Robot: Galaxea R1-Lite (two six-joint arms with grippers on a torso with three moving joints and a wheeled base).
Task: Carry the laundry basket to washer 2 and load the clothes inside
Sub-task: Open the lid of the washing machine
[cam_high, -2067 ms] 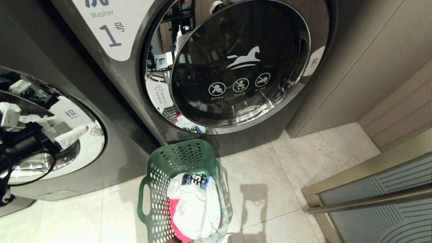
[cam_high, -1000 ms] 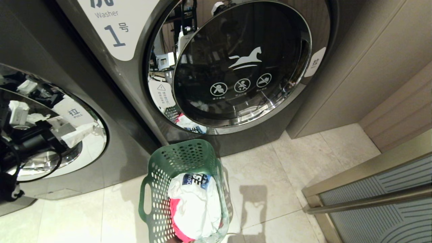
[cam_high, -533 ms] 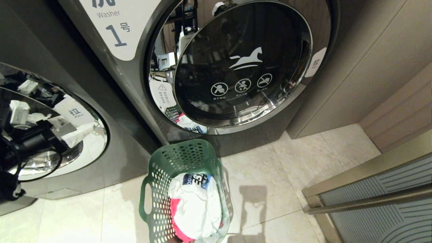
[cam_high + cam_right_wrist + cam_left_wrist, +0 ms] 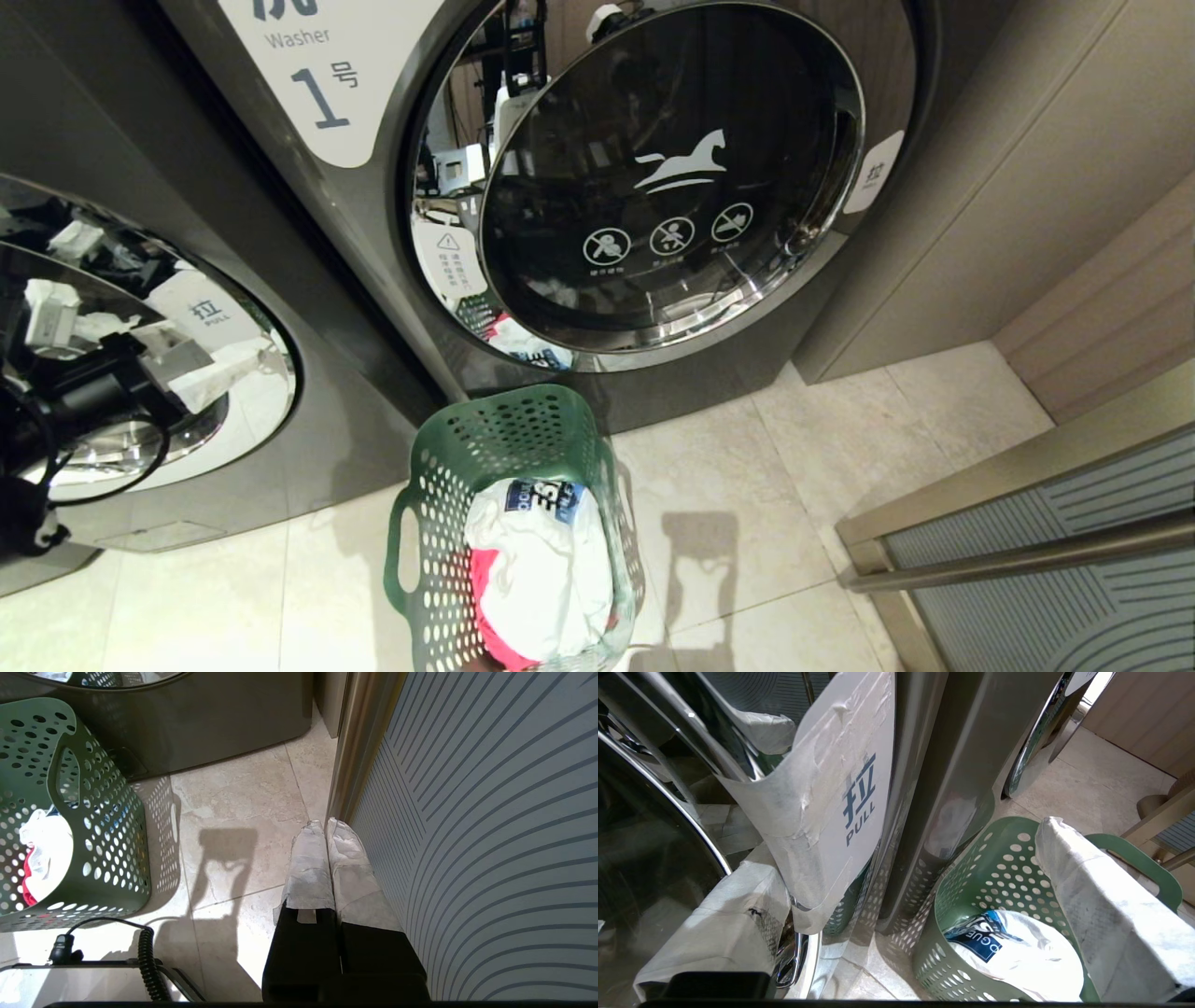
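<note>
The green laundry basket [image 4: 509, 439] [image 4: 999, 868] [image 4: 107, 826] stands on the floor tiles before the machines. The clothes [image 4: 541, 560] [image 4: 1017, 961] [image 4: 44, 844] lie inside it, white with a blue patch on top and pink-red beneath. My left gripper [image 4: 201, 366] [image 4: 910, 844] is open wide at the chrome door rim of the grey machine on the left [image 4: 308, 401], by its PULL sticker [image 4: 850, 807]. No numeral 2 shows, so I cannot tell whether this is washer 2. My right gripper [image 4: 325, 823] hangs shut and empty above the floor, right of the basket.
The machine labelled 1 [image 4: 327, 93] fills the middle, its round glass door [image 4: 672, 177] closed. A striped panel with a metal rail [image 4: 1074, 560] [image 4: 490, 812] closes off the right side. A coiled black cable [image 4: 149, 961] lies near the basket.
The whole picture has drifted slightly to the right, so the camera moved a little. The left gripper has shifted sideways and turned a little; the basket and clothes keep their places.
</note>
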